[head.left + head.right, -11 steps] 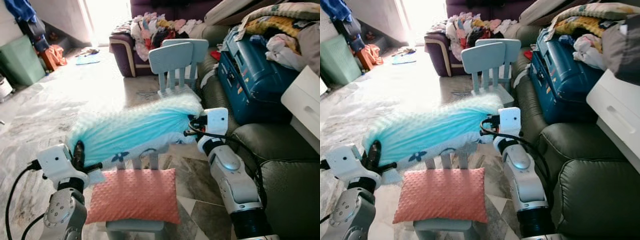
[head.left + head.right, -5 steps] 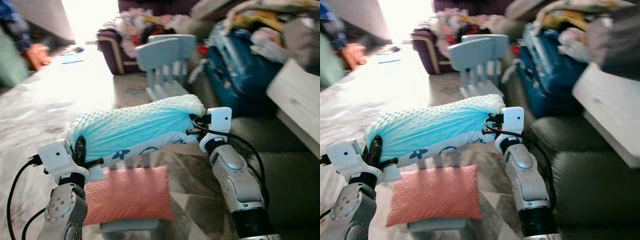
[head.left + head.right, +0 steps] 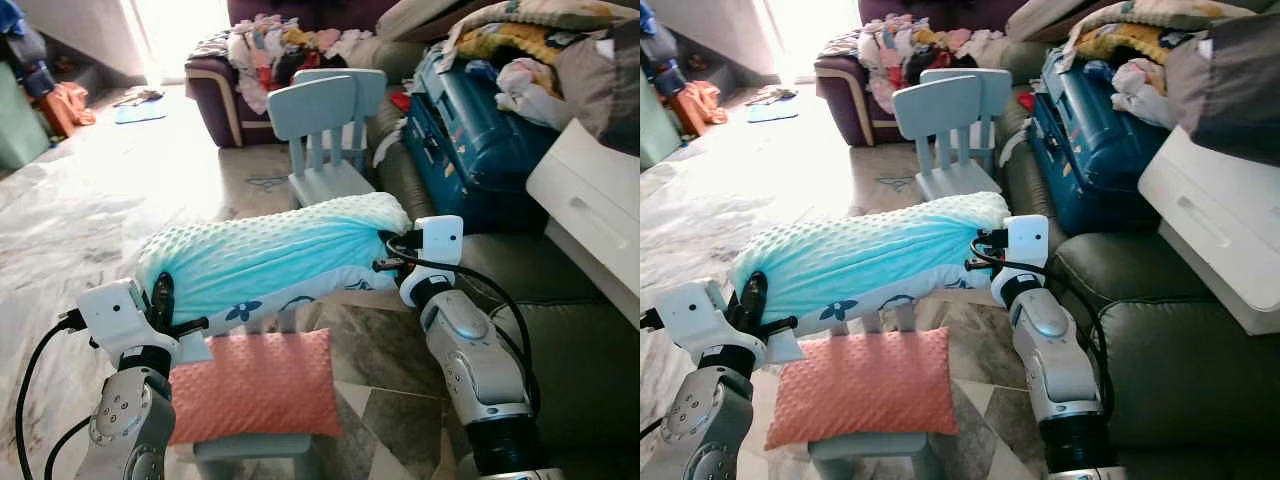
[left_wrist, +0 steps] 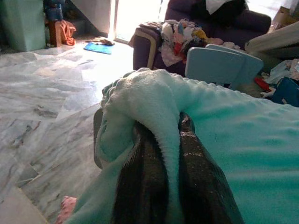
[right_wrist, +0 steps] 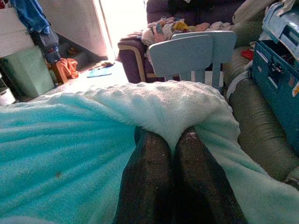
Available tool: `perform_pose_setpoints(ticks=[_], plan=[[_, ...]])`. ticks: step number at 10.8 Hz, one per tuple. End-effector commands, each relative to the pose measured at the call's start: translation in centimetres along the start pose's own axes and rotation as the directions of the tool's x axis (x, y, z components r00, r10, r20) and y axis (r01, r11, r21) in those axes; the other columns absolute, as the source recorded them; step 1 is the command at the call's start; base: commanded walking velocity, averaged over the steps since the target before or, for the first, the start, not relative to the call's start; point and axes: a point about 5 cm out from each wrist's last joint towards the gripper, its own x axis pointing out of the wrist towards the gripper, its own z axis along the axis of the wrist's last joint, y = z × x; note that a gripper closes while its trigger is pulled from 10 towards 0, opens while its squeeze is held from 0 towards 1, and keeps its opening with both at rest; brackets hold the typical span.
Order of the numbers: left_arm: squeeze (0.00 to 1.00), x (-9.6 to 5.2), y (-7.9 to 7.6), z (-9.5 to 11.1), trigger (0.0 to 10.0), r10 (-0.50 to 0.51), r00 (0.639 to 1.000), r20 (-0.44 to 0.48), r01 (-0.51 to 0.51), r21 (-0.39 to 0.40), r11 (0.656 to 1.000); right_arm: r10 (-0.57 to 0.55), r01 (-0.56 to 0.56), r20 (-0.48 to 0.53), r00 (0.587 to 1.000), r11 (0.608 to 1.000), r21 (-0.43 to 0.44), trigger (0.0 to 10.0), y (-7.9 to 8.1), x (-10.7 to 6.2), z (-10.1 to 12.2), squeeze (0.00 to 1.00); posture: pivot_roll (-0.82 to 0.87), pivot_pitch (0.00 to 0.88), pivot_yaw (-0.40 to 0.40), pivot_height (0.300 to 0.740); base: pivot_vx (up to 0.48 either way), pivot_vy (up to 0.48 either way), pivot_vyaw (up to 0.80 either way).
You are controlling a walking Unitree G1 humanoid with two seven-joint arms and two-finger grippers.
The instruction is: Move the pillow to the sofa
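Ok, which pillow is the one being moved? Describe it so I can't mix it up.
Start at the dark green sofa on the robot's right; just left of it, a small chair holds a salmon-pink pillow. The one being moved is the long turquoise pillow held above it, pinched at its ends by the left hand and right hand.

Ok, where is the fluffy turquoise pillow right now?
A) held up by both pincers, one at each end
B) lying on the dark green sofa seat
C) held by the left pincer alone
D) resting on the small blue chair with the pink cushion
A: the left pincer and the right pincer each pinch an end of the fluffy turquoise pillow, holding it above the pink dotted cushion.
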Motion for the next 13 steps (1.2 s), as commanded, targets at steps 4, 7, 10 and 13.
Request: perform_pose_setpoints(ticks=[4,7,10,13], plan=[[0.00,-0.16,0.80,-0.02,10.0,0.032,0.999,-0.011,-0.032,0.009,0.999,-0.060,0.061,0.023,0.998,0.998,-0.021,10.0,-0.93,0.00,0.47,0.00,-0.15,0.053,0.068,0.740,-0.282,0.000,0.00],[0.00,-0.25,0.83,-0.04,10.0,0.038,0.999,-0.018,-0.038,0.005,0.999,-0.064,0.064,0.021,0.998,0.998,-0.005,10.0,-0.95,-0.02,0.45,0.00,-0.14,0.059,0.069,0.740,-0.281,0.000,0.00],[0.00,-0.21,0.86,-0.07,10.0,0.038,0.999,-0.023,-0.037,0.005,0.999,-0.050,0.050,0.000,0.999,0.999,0.012,10.0,-0.79,-0.03,0.28,0.00,-0.14,0.061,0.071,0.740,-0.280,0.000,0.00],[0.00,-0.22,0.88,-0.08,10.0,0.036,0.999,-0.024,-0.036,0.006,0.999,-0.039,0.039,0.001,0.999,0.999,0.019,10.0,-0.70,-0.07,0.29,0.00,-0.15,0.061,0.073,0.740,-0.277,0.000,0.00]])
